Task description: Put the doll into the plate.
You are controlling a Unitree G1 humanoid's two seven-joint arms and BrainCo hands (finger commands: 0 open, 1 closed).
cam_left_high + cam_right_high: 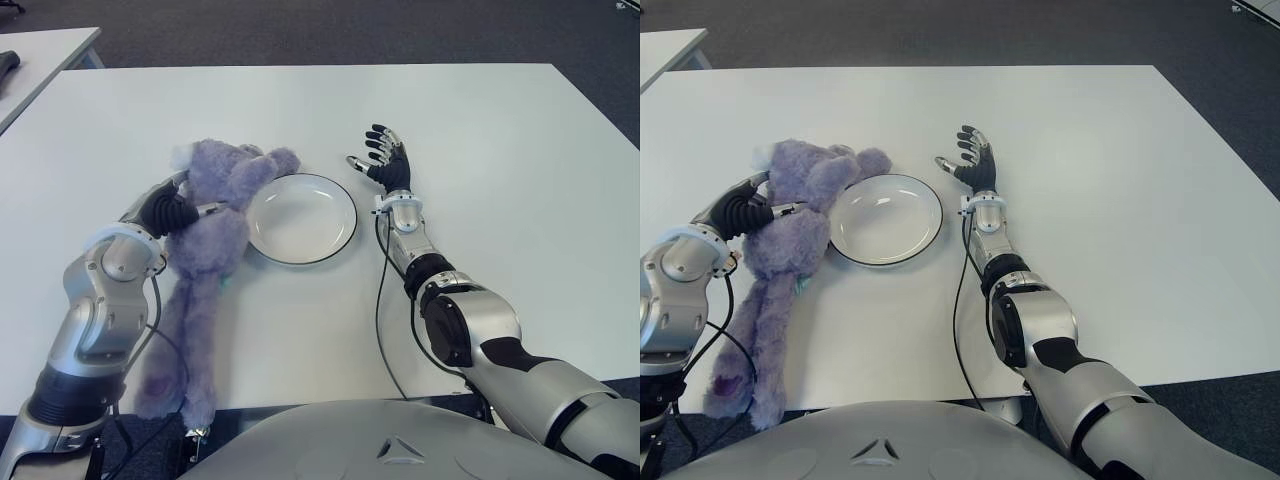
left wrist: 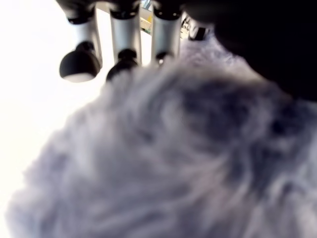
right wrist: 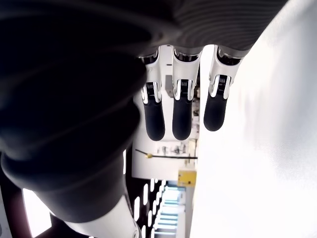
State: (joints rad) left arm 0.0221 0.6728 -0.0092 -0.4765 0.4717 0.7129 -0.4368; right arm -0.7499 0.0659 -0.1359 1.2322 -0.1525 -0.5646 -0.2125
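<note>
Purple doll (image 1: 212,240) lying on the white table (image 1: 480,130) just left of the empty plate (image 1: 301,218), left hand (image 1: 172,210) clamped on its middle; right hand (image 1: 385,160) right of plate, fingers spread.

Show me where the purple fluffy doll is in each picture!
Left eye view: the doll lies left of the plate, with the left hand gripping it.
Right eye view: the doll lies left of the plate.
Left wrist view: doll fur fills the picture.
Right wrist view: not in it.
Shared landmark: the white plate, seen in both eye views only.
</note>
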